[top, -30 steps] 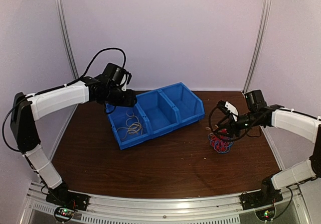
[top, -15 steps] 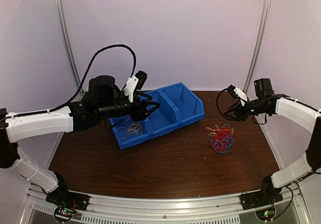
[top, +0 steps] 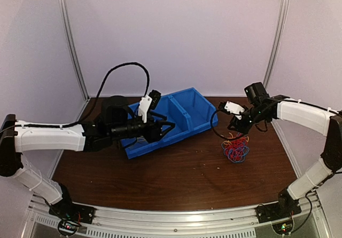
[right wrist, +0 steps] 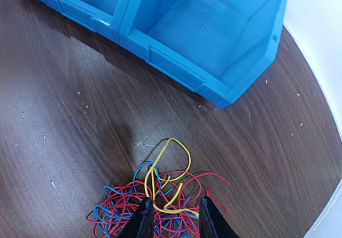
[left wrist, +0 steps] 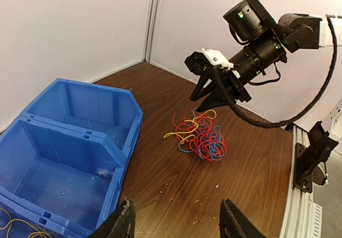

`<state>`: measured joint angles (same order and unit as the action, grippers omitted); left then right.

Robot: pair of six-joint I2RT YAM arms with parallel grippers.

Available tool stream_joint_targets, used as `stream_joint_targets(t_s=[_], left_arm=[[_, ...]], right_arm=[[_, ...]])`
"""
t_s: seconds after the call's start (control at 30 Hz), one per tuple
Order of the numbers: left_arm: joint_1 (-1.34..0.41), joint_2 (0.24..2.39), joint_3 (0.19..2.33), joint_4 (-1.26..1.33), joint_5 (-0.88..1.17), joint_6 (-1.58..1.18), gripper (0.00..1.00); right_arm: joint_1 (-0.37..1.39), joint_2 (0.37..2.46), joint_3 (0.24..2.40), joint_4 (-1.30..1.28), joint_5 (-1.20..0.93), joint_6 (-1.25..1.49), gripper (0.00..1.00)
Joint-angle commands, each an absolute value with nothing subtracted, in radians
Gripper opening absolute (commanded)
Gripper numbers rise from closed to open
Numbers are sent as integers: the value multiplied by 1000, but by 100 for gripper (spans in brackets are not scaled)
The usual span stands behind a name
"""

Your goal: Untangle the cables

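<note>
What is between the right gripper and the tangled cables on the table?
Nothing visible does. The right gripper hangs just above the cables with its fingers apart, and the blue bin sits clear beyond them.

You've got a dark brown scuffed wooden table [top: 176, 168], plain pale lilac walls [top: 176, 35] around it, slim silver metal posts [top: 69, 40] in the back corners, and a ribbed aluminium rail [top: 176, 220] at the near edge. The light is soft and even.

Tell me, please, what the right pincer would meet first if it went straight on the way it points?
Likely the tangled pile of thin red, blue and yellow wires, just ahead of the right pincer.
</note>
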<state>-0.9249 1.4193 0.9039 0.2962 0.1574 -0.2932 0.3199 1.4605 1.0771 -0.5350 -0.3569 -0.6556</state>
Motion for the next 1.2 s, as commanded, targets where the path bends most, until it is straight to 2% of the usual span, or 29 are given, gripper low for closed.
stream_joint_targets(t_s=[0.0,0.93,1.17], left_arm=[[-929,1389,882,347,104,-315,55],[-929,1371,873,301,64,-330,56],[-929,1371,865,303,57,-334,56]], right_arm=[[374,1512,1135,-591,-220,-707,29],[470,1712,1215,-670,-79,-685,30],[471,1729,1217,-663,-64,-668,22]])
